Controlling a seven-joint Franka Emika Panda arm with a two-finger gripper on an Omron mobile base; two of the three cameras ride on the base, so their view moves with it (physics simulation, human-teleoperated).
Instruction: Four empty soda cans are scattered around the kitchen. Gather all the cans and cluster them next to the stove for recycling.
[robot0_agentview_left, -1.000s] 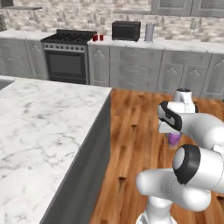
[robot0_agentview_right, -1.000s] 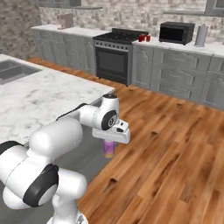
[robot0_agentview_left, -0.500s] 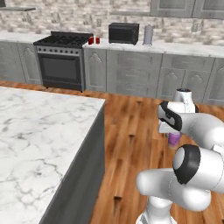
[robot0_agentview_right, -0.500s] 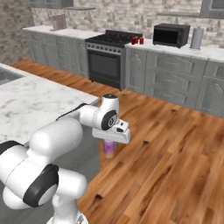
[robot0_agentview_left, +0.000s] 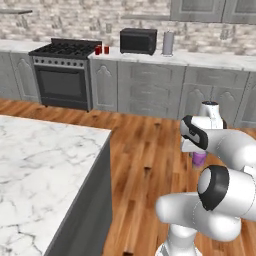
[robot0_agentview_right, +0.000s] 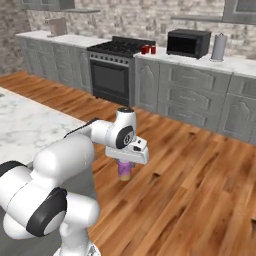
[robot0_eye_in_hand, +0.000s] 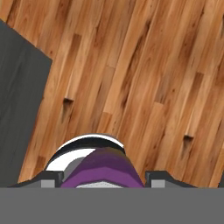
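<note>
Item: purple can (robot0_eye_in_hand: 98, 170). You have it between the jaws, which are closed on its sides; in the hand view one dark fingertip (robot0_eye_in_hand: 49, 178) shows at each side of it, touching, with the silvery rim towards the bottom of the picture.

Location: the can (robot0_agentview_right: 124, 169) hangs under the gripper (robot0_agentview_right: 125, 162), above the wood floor (robot0_agentview_right: 200, 190), off any surface. In the left base view it (robot0_agentview_left: 198, 159) peeks out below the hand, just past the white arm.

Item: three red cans (robot0_agentview_left: 102, 49). You see them standing upright, side by side, on the counter (robot0_agentview_left: 200, 59) just right of the stove (robot0_agentview_left: 65, 72). They (robot0_agentview_right: 148, 49) sit between the stove (robot0_agentview_right: 116, 70) and the microwave (robot0_agentview_right: 187, 43).

Item: marble island (robot0_agentview_left: 45, 175). It lies to your left, near the arm, well apart from the stove.
</note>
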